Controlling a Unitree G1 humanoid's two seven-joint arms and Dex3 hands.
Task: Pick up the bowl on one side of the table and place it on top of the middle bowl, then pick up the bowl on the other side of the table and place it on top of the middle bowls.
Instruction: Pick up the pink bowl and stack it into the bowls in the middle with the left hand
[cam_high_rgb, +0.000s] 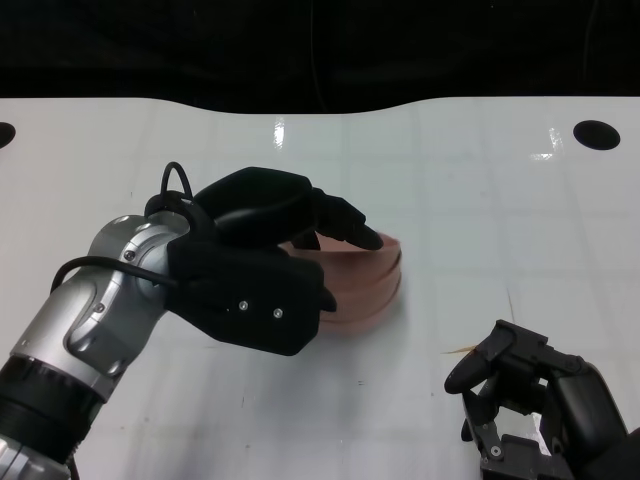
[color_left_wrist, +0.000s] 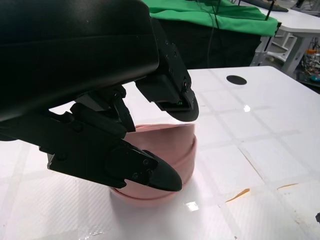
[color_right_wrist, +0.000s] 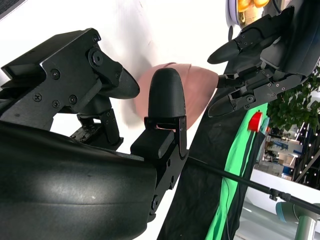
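The pink bowl stack (cam_high_rgb: 365, 285) sits mid-surface, smooth matte nested rims, with lots of glossy white surface (cam_high_rgb: 480, 200) open around it out to the far edge. Left hand (cam_high_rgb: 270, 250) hovers over the stack, fingers spread, holding nothing. Right hand (cam_high_rgb: 530, 395) rests well apart from the stack, fingers loosely apart, empty.

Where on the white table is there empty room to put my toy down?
There is bare table between the pink bowl stack and the black hole at the far right corner. More lies near the front edge between the left hand and the right hand. The middle is crowded: the left hand hangs over the stack.
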